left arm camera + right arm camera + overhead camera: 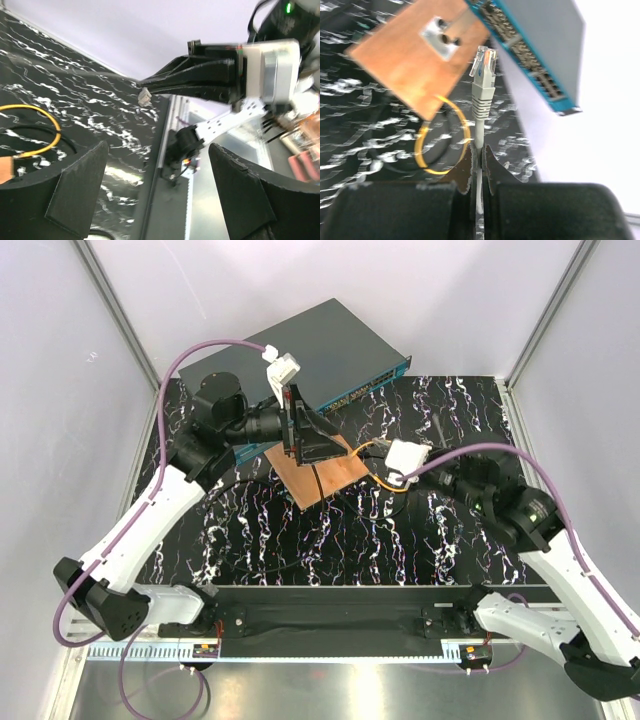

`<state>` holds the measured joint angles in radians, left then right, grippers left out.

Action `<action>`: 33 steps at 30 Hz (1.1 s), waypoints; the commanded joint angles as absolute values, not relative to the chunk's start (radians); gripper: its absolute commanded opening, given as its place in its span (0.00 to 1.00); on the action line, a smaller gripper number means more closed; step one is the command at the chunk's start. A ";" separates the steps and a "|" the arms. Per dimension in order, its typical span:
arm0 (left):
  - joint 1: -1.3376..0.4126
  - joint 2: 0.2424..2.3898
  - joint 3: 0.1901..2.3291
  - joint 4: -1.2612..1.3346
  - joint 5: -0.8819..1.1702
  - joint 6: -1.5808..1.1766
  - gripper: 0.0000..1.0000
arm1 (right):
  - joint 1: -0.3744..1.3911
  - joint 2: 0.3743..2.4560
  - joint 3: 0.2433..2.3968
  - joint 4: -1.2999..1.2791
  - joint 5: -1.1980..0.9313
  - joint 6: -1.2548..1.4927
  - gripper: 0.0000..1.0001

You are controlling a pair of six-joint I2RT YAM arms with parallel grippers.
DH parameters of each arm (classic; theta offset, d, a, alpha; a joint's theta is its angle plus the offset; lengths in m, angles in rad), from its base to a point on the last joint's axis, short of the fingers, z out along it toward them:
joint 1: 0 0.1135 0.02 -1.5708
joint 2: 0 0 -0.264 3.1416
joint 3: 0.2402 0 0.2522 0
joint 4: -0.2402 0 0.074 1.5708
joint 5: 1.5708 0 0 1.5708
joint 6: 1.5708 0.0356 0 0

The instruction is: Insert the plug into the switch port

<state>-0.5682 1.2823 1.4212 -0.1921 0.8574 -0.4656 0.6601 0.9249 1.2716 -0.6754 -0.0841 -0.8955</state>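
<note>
Grey plug (pixel 483 80) is sticking out of the right gripper (pixel 479 162), which is pinching its cable (pixel 479 127) near the switch (pixel 545 35). The left gripper (pixel 157 150) is hanging spread wide.

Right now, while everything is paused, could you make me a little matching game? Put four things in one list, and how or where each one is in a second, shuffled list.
Things:
1. plug
2. switch
3. wooden board
4. left gripper

States:
A. open wide, holding nothing
B. carries a small metal block
C. its cable is clamped in the shut right gripper
D. dark box with a teal front, at the back of the table

Pairs: 1-C, 2-D, 3-B, 4-A
</note>
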 commanded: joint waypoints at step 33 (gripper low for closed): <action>-0.684 1.359 1.535 -0.199 0.873 -0.101 0.73 | 0.721 0.931 1.384 -0.900 -0.219 -0.822 0.00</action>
